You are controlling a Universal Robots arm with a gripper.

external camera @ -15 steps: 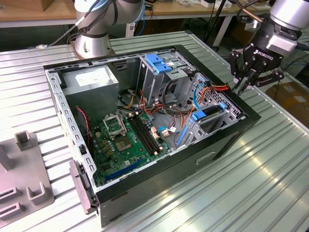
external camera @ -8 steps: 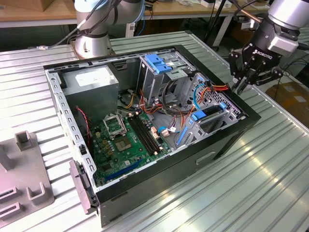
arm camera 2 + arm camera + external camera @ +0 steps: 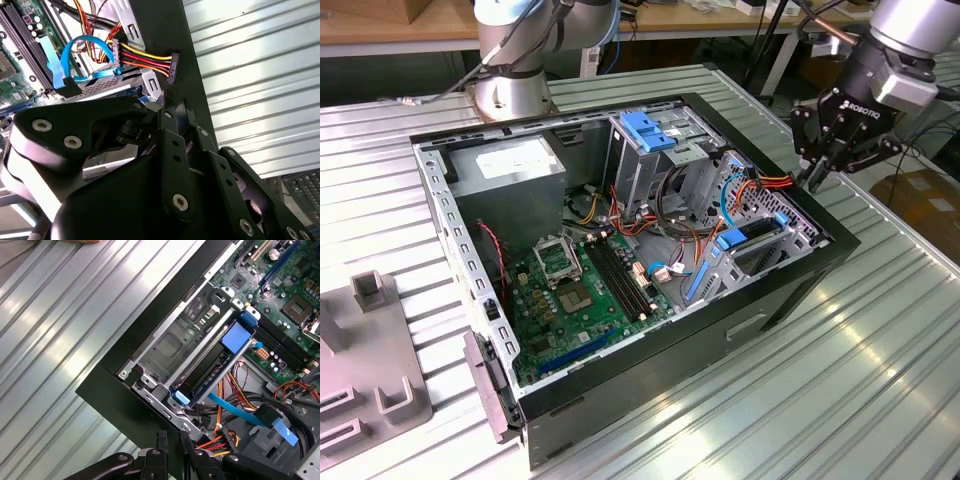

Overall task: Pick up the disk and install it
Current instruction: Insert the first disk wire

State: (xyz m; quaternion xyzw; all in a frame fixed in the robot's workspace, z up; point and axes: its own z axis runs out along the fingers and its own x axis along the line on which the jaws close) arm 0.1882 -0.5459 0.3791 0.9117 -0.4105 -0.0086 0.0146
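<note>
**Tech:** Where's your claw right now?

**Me:** Upper right of the exterior view. My gripper (image 3: 820, 175) hangs over the edge near the right corner of the open computer case (image 3: 790, 290), with its tips pointing down at the black rim. The fingertips are drawn together and there is nothing between them.

**Tech:** And the disk?

**Me:** It isn't in my grip. The disk (image 3: 760, 252) lies in the bay at that same corner, right of centre in the exterior view, just below and to the left of my claw. In the first wrist view the disk (image 3: 216, 371) shows a dark edge with a blue rail along it, set inside the grey metal frame.

**Tech:** What's nearest your tips?

**Me:** In the second wrist view it's a black power connector (image 3: 172, 67) on red, yellow and black wires. It lies over the case rim just beyond my gripper (image 3: 175, 107). A blue data cable (image 3: 85, 42) loops beside it.

**Tech:** Any writing you can read?

**Me:** There is white lettering on my claw's black body — and a white sticker on the grey box (image 3: 510, 170) at the upper left, its print too small to make out. The green motherboard (image 3: 580, 290) fills the case's lower left. The case stands on a ribbed metal table (image 3: 880, 380).
</note>
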